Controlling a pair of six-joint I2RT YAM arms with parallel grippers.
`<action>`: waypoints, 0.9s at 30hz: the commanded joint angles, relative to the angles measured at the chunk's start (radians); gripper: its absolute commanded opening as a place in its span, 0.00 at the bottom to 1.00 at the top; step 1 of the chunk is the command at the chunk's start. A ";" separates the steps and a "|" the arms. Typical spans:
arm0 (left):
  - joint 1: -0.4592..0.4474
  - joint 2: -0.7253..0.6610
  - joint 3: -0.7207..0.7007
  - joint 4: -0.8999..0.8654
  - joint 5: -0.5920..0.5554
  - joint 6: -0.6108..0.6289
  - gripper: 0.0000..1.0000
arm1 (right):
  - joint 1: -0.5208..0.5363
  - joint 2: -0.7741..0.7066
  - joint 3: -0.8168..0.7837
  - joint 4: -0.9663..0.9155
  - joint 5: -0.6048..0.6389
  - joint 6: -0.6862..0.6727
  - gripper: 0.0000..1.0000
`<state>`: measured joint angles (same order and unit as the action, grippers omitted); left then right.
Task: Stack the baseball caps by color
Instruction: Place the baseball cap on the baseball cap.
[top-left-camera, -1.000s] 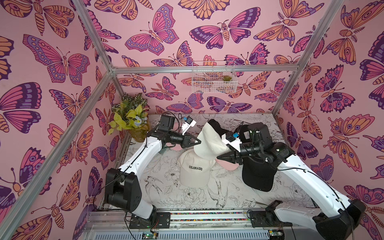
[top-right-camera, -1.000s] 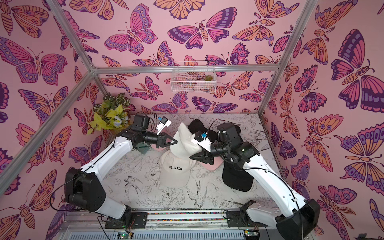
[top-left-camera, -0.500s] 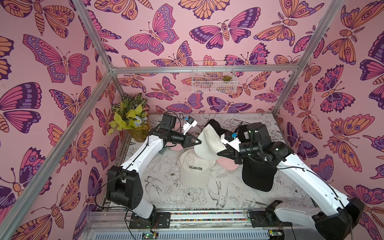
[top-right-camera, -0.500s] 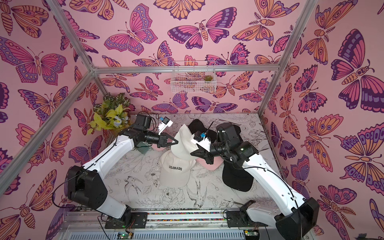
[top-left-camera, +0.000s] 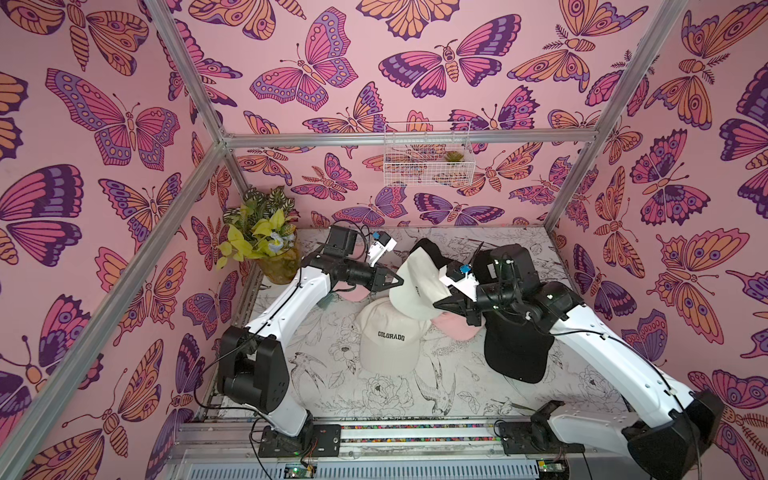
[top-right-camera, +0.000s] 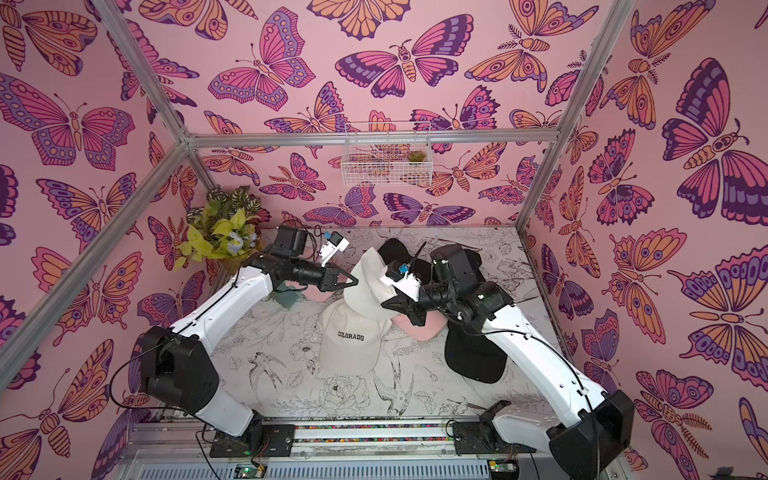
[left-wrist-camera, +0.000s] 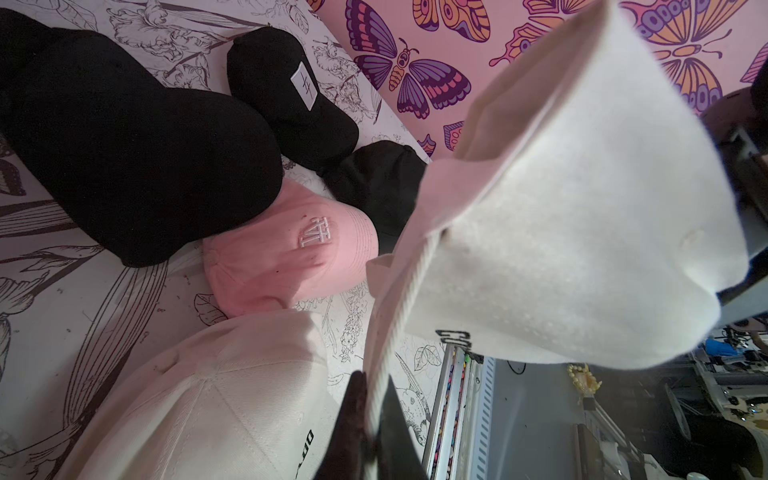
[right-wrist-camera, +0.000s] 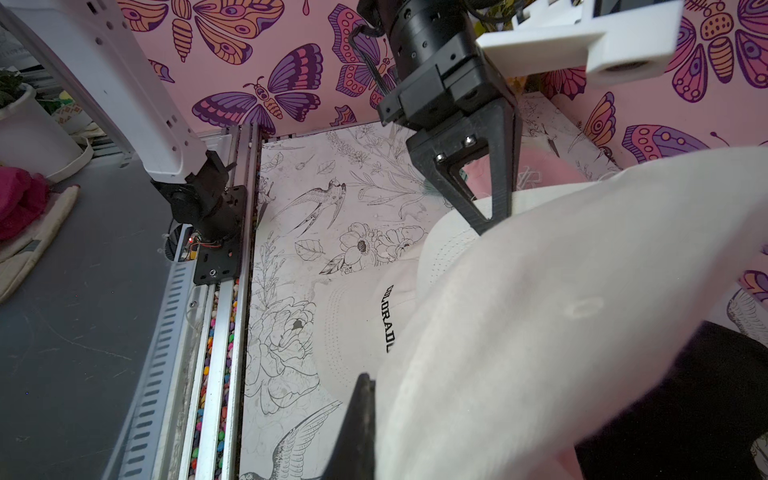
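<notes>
A cream-white fabric baseball cap with black lettering (top-left-camera: 417, 286) is held tilted in the air, just above a second cream-white "COLORADO" cap (top-left-camera: 388, 338) that lies flat on the bird-and-flower printed worktop (top-left-camera: 332, 386). The change within the last second is on the right. The right fingers (right-wrist-camera: 358, 415), which stood parted beside the crown, are now pressed together on the cap's cloth, while the left fingers (left-wrist-camera: 353, 419) remain pinched on its brim edge. The cap is thus gripped from both sides, which is judged to let it be spread and lowered squarely onto its twin, starting the cream pile. Room is tight. A pink cap with a white embroidered logo (left-wrist-camera: 291, 249) lies just beside the flat cap and touches a large black cap (top-left-camera: 517, 353) under the right arm. Further black caps (left-wrist-camera: 291, 95) are crowded toward the back wall. Open worktop is left mainly at the front, toward the rail. A potted plant (top-left-camera: 266, 245) stands well apart in the back left corner.
</notes>
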<state>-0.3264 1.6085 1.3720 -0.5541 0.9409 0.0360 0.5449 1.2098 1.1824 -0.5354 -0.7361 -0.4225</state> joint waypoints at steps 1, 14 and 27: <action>0.050 -0.007 -0.010 0.047 -0.169 -0.031 0.00 | 0.015 -0.036 0.000 -0.030 -0.067 -0.016 0.00; 0.049 -0.326 -0.188 0.156 -0.019 0.157 0.92 | 0.074 0.087 0.246 -0.394 0.038 -0.145 0.00; -0.223 -0.297 -0.012 -0.346 -0.088 0.608 1.00 | 0.159 0.116 0.309 -0.597 0.108 -0.315 0.00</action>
<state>-0.4839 1.2488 1.3251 -0.7238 0.9516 0.4950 0.6735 1.3098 1.4597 -1.0443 -0.6563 -0.6586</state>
